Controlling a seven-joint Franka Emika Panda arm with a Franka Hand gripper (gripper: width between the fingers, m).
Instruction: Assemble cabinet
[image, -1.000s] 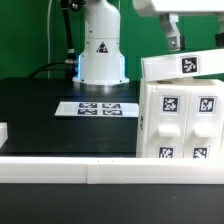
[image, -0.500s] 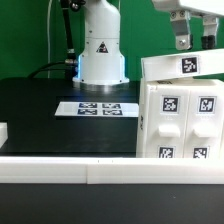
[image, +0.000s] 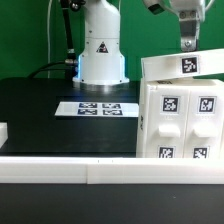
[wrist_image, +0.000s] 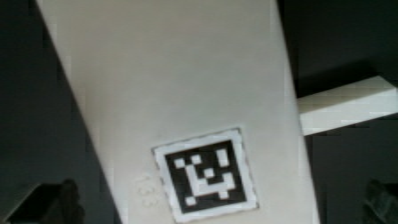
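Cabinet (image: 180, 120): standing at the exterior view's right, directly below the gripper (image: 188, 38).
Gripper: hovering just above the cabinet's tilted top, jaws standing wide apart, holding nothing.

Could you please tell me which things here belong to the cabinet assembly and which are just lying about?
Job: cabinet; tagged white panel on top of it; gripper above.
Lying about: marker board; white piece at the exterior view's left edge.
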